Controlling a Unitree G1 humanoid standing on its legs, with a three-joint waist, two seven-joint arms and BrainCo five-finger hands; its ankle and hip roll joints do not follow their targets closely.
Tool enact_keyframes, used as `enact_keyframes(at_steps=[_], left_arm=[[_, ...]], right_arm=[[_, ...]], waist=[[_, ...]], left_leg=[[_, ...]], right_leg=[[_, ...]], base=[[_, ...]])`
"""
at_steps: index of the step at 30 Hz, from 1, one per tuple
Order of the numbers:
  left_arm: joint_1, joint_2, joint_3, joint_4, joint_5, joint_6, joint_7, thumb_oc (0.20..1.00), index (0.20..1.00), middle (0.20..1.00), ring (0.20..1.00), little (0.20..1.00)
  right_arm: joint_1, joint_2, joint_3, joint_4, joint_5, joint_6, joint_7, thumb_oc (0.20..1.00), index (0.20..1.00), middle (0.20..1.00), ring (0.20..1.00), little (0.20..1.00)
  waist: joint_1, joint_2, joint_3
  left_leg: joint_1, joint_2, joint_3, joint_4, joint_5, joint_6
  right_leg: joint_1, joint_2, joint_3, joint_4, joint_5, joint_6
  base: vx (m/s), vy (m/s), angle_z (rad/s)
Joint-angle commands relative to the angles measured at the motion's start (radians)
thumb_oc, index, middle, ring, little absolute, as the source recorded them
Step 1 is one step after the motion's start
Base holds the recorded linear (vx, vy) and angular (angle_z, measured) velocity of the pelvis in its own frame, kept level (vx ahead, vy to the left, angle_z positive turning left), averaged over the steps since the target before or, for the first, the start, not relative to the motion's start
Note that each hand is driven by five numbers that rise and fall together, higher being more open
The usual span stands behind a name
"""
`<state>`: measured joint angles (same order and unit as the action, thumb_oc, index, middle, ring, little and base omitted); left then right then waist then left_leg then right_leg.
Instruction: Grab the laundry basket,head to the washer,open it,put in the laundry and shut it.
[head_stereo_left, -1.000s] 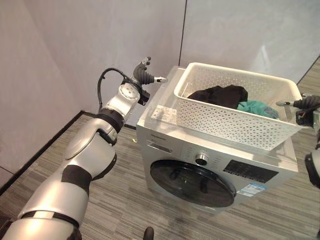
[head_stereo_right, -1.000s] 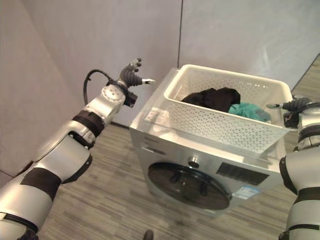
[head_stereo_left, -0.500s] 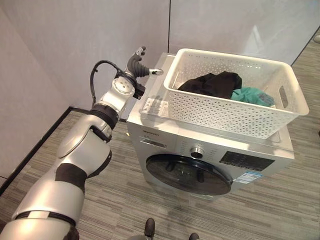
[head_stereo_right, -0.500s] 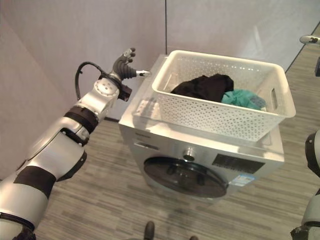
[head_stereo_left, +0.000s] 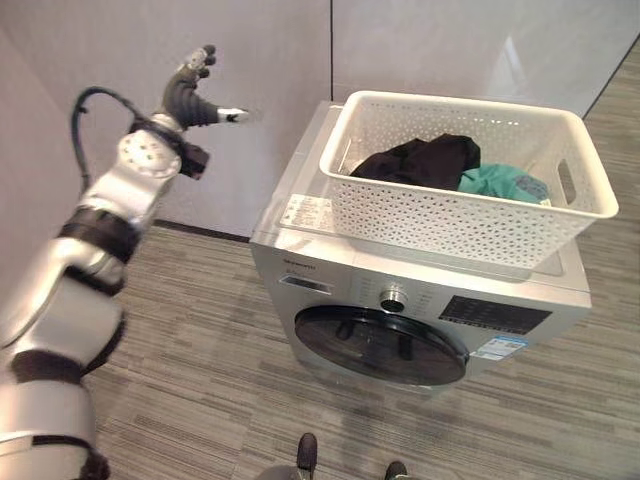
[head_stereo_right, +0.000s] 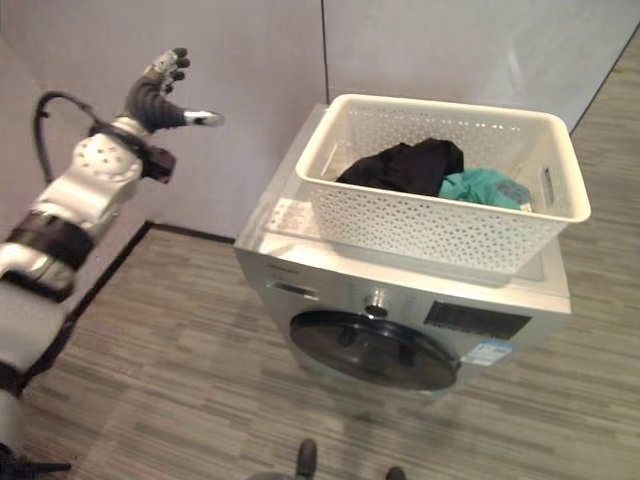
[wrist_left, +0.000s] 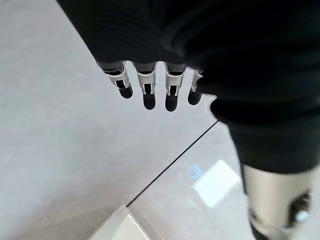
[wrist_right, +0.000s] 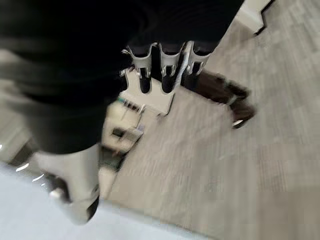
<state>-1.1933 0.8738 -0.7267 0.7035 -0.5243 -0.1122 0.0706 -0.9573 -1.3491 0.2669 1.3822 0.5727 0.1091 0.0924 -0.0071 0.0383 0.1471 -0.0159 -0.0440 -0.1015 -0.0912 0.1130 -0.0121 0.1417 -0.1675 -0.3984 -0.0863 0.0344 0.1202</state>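
The white laundry basket (head_stereo_left: 470, 180) sits on top of the washer (head_stereo_left: 420, 300). It has lots of little holes in its walls. Inside it lie black clothes (head_stereo_left: 415, 160) and a teal cloth (head_stereo_left: 500, 185) beside them, touching. The washer is silver, and its round dark door (head_stereo_left: 380, 345) on the front is closed. A small knob (head_stereo_left: 393, 297) sits just above the door.

My left robot hand (head_stereo_left: 190, 95) is up in the air, well apart from the basket, near the grey wall (head_stereo_left: 260, 60). Its fingers are spread wide and hold nothing. In my left wrist view the fingers (wrist_left: 150, 87) hang loose in front of the wall.

My right robot hand (wrist_right: 160, 65) shows in my right wrist view. Its fingers are loose and hold nothing. Past them I see the grey striped floor (wrist_right: 240, 170).

The washer stands on that same striped floor (head_stereo_left: 200, 380), close to the wall.
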Motion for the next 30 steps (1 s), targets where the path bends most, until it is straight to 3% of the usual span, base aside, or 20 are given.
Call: enact_keyframes(at_steps=[1, 2, 3, 5, 6, 8, 9, 11, 14, 16, 18, 20, 21, 23, 24, 27, 30], left_arm=[[-0.020, 0.054, 0.043, -0.009, -0.061, -0.055, -0.041, 1.000, 1.000, 1.000, 1.000, 1.000], [0.068, 0.161, 0.103, -0.078, -0.076, -0.065, -0.065, 1.000, 1.000, 1.000, 1.000, 1.000], [0.077, 0.163, 0.107, -0.088, -0.073, -0.063, -0.064, 1.000, 1.000, 1.000, 1.000, 1.000], [0.318, 0.288, 0.249, -0.211, -0.058, -0.083, -0.077, 1.000, 1.000, 1.000, 1.000, 1.000], [0.341, 0.289, 0.267, -0.226, -0.054, -0.081, -0.077, 1.000, 1.000, 1.000, 1.000, 1.000], [0.635, 0.340, 0.463, -0.335, -0.020, -0.091, -0.085, 1.000, 1.000, 1.000, 1.000, 1.000], [0.945, 0.319, 0.650, -0.408, -0.005, -0.087, -0.107, 1.000, 1.000, 1.000, 1.000, 1.000], [1.311, 0.224, 0.852, -0.499, 0.023, -0.082, -0.135, 1.000, 1.000, 1.000, 1.000, 1.000], [1.610, 0.052, 0.983, -0.529, 0.005, -0.074, -0.182, 1.000, 1.000, 1.000, 1.000, 1.000], [1.680, -0.047, 0.989, -0.403, 0.010, -0.054, -0.204, 1.000, 1.000, 1.000, 1.000, 1.000], [1.605, -0.109, 0.896, -0.186, 0.109, -0.048, -0.201, 1.000, 1.000, 1.000, 1.000, 1.000], [1.503, -0.183, 0.798, 0.057, 0.262, -0.038, -0.153, 1.000, 1.000, 1.000, 1.000, 1.000], [1.495, -0.184, 0.793, 0.064, 0.263, -0.042, -0.151, 1.000, 1.000, 1.000, 1.000, 1.000], [1.384, -0.314, 0.744, 0.340, 0.365, -0.035, -0.054, 1.000, 1.000, 1.000, 1.000, 1.000], [1.352, -0.350, 0.737, 0.411, 0.380, -0.043, -0.020, 1.000, 1.000, 1.000, 1.000, 1.000], [1.293, -0.432, 0.731, 0.553, 0.404, -0.032, 0.049, 1.000, 1.000, 1.000, 1.000, 1.000], [1.269, -0.461, 0.721, 0.598, 0.419, -0.025, 0.097, 1.000, 1.000, 1.000, 1.000, 1.000]], right_arm=[[0.066, -0.071, -0.020, -0.045, -0.023, -0.036, 0.012, 1.000, 1.000, 1.000, 1.000, 1.000], [0.223, -0.083, -0.139, -0.048, -0.038, -0.064, 0.004, 1.000, 1.000, 1.000, 1.000, 1.000], [0.257, -0.081, -0.169, -0.058, -0.041, -0.066, 0.003, 1.000, 1.000, 1.000, 1.000, 1.000], [0.468, -0.038, -0.343, -0.059, -0.058, -0.081, 0.008, 1.000, 1.000, 1.000, 1.000, 1.000], [0.492, -0.036, -0.363, -0.070, -0.060, -0.082, 0.007, 1.000, 1.000, 1.000, 1.000, 1.000], [0.640, 0.005, -0.486, -0.091, -0.063, -0.095, 0.011, 1.000, 1.000, 1.000, 1.000, 1.000], [0.767, 0.060, -0.581, -0.109, -0.065, -0.112, 0.010, 1.000, 1.000, 1.000, 1.000, 1.000], [0.864, 0.141, -0.655, -0.142, -0.045, -0.126, 0.014, 1.000, 1.000, 1.000, 1.000, 1.000], [0.969, 0.256, -0.732, -0.140, -0.011, -0.150, 0.019, 1.000, 1.000, 1.000, 1.000, 1.000], [0.997, 0.319, -0.745, -0.089, 0.030, -0.163, 0.034, 1.000, 1.000, 1.000, 1.000, 1.000], [0.962, 0.396, -0.684, -0.011, 0.038, -0.169, 0.039, 1.000, 1.000, 1.000, 1.000, 1.000], [0.944, 0.505, -0.618, 0.014, 0.026, -0.167, 0.036, 1.000, 1.000, 1.000, 1.000, 1.000], [0.943, 0.504, -0.621, 0.014, 0.026, -0.167, 0.035, 1.000, 1.000, 1.000, 1.000, 1.000], [0.961, 0.648, -0.578, 0.005, 0.033, -0.165, 0.035, 1.000, 1.000, 1.000, 1.000, 1.000], [0.965, 0.679, -0.568, -0.005, 0.029, -0.171, 0.022, 1.000, 1.000, 1.000, 1.000, 1.000], [0.952, 0.781, -0.492, -0.061, 0.011, -0.188, -0.007, 1.000, 1.000, 1.000, 1.000, 1.000], [0.927, 0.826, -0.427, -0.116, -0.018, -0.194, -0.032, 1.000, 1.000, 1.000, 1.000, 1.000]], waist=[[0.061, 0.033, -0.072], [0.065, 0.030, -0.070], [0.066, 0.027, -0.073], [0.099, 0.009, -0.072], [0.099, 0.010, -0.075], [0.126, -0.001, -0.075], [0.155, -0.006, -0.073], [0.170, -0.006, -0.073], [0.187, -0.013, -0.073], [0.205, -0.015, -0.075], [0.212, -0.014, -0.079], [0.207, -0.015, -0.080], [0.207, -0.015, -0.080], [0.195, -0.021, -0.081], [0.193, -0.022, -0.079], [0.188, -0.030, -0.081], [0.187, -0.036, -0.082]], left_leg=[[0.032, 0.091, 0.046, 0.004, -0.075, -0.083], [0.030, 0.092, 0.044, 0.004, -0.074, -0.084], [0.030, 0.092, 0.044, 0.004, -0.074, -0.084], [0.030, 0.094, 0.040, 0.004, -0.074, -0.084], [0.030, 0.094, 0.040, 0.004, -0.074, -0.084], [0.029, 0.095, 0.037, 0.004, -0.075, -0.084], [0.027, 0.096, 0.034, 0.004, -0.074, -0.083], [0.031, 0.099, 0.031, 0.004, -0.082, -0.083], [0.027, 0.099, 0.021, 0.004, -0.080, -0.077], [0.028, 0.101, 0.016, 0.007, -0.086, -0.075], [0.022, 0.100, 0.010, 0.008, -0.078, -0.072], [0.024, 0.103, 0.011, 0.011, -0.083, -0.072], [0.020, 0.102, 0.010, 0.009, -0.078, -0.070], [0.013, 0.099, 0.008, 0.009, -0.075, -0.069], [0.010, 0.099, 0.005, 0.009, -0.074, -0.070], [0.006, 0.097, 0.001, 0.009, -0.071, -0.070], [0.004, 0.095, -0.003, 0.008, -0.071, -0.071]], right_leg=[[0.028, -0.045, 0.038, 0.035, -0.042, 0.067], [0.029, -0.044, 0.035, 0.035, -0.041, 0.067], [0.029, -0.044, 0.035, 0.035, -0.041, 0.067], [0.033, -0.043, 0.028, 0.031, -0.040, 0.065], [0.034, -0.043, 0.028, 0.031, -0.040, 0.065], [0.036, -0.043, 0.021, 0.028, -0.040, 0.064], [0.036, -0.043, 0.017, 0.026, -0.039, 0.062], [0.042, -0.040, 0.015, 0.026, -0.046, 0.059], [0.044, -0.040, 0.009, 0.024, -0.043, 0.055], [0.047, -0.039, 0.005, 0.025, -0.050, 0.052], [0.041, -0.040, 0.005, 0.028, -0.051, 0.050], [0.040, -0.038, 0.011, 0.033, -0.062, 0.046], [0.037, -0.039, 0.010, 0.032, -0.058, 0.047], [0.029, -0.039, 0.014, 0.035, -0.062, 0.041], [0.027, -0.039, 0.013, 0.037, -0.064, 0.039], [0.024, -0.039, 0.012, 0.040, -0.067, 0.034], [0.024, -0.039, 0.011, 0.040, -0.068, 0.032]], base=[[0.00, 0.000, 0.00], [0.00, 0.000, 0.00], [0.00, 0.000, 0.00], [0.00, 0.000, 0.00], [0.01, -0.016, -0.07], [0.01, -0.016, -0.05], [0.00, 0.000, 0.00], [0.01, -0.033, -0.04], [0.01, -0.033, 0.06], [0.01, -0.022, 0.13], [-0.01, -0.005, 0.20], [-0.01, 0.003, 0.22], [-0.03, 0.006, 0.16], [-0.04, -0.012, 0.11], [-0.04, -0.025, 0.17], [-0.01, -0.014, 0.10], [0.00, 0.000, 0.00]])
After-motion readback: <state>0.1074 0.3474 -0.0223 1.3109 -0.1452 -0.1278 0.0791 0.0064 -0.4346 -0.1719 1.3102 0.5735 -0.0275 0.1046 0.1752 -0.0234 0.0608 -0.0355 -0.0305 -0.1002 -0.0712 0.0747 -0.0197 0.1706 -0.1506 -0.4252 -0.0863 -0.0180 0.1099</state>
